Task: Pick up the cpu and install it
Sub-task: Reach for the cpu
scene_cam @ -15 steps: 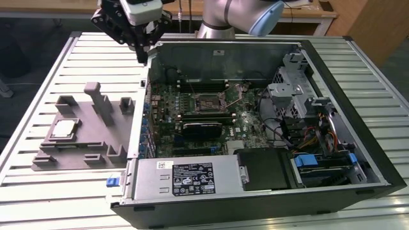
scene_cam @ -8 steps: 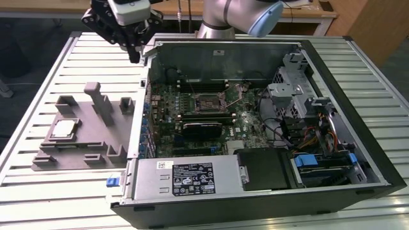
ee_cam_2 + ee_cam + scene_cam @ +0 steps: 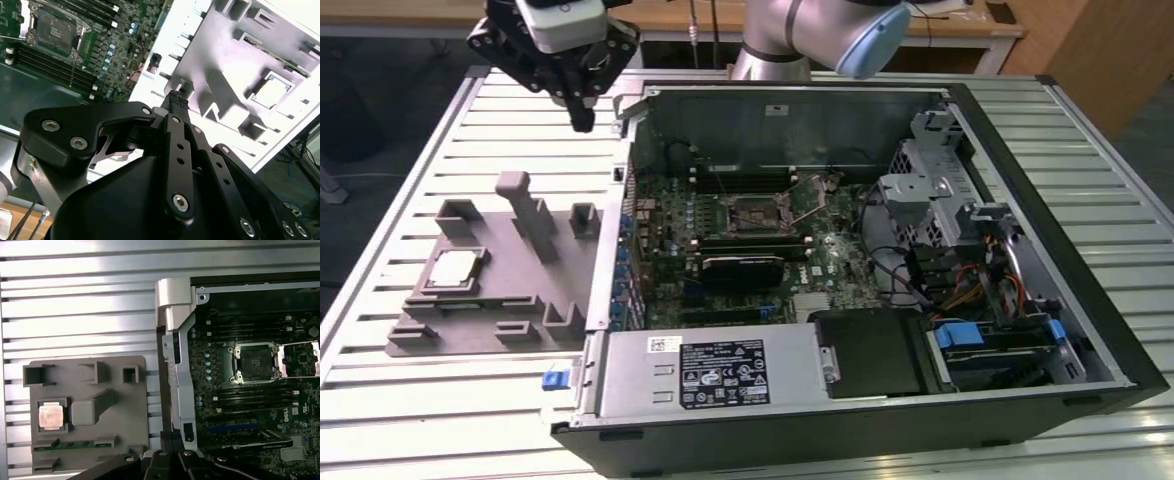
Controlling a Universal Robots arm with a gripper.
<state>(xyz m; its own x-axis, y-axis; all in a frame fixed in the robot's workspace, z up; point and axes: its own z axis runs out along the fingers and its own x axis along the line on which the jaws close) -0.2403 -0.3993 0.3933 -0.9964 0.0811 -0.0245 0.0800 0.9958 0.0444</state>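
The cpu (image 3: 454, 270) is a small silver square lying flat in a pocket of the grey holder (image 3: 494, 300) on the table, left of the open computer case in the exterior view. Both wrist views show the cpu (image 3: 51, 416) (image 3: 272, 91) too. My gripper (image 3: 583, 118) hangs high above the table near the case's back left corner, well away from the cpu and holding nothing. Its fingertips (image 3: 175, 102) are pressed together. The motherboard socket (image 3: 758, 213) (image 3: 255, 362) sits open, with its metal load plate (image 3: 298, 360) swung aside.
The open case (image 3: 1014, 150) has a tall wall (image 3: 620, 220) between holder and motherboard. Inside are memory slots (image 3: 744, 243), a power supply (image 3: 707, 370), drive bays and cables (image 3: 961, 280). Upright grey posts (image 3: 520, 205) rise from the holder. The table (image 3: 400, 180) is slatted metal.
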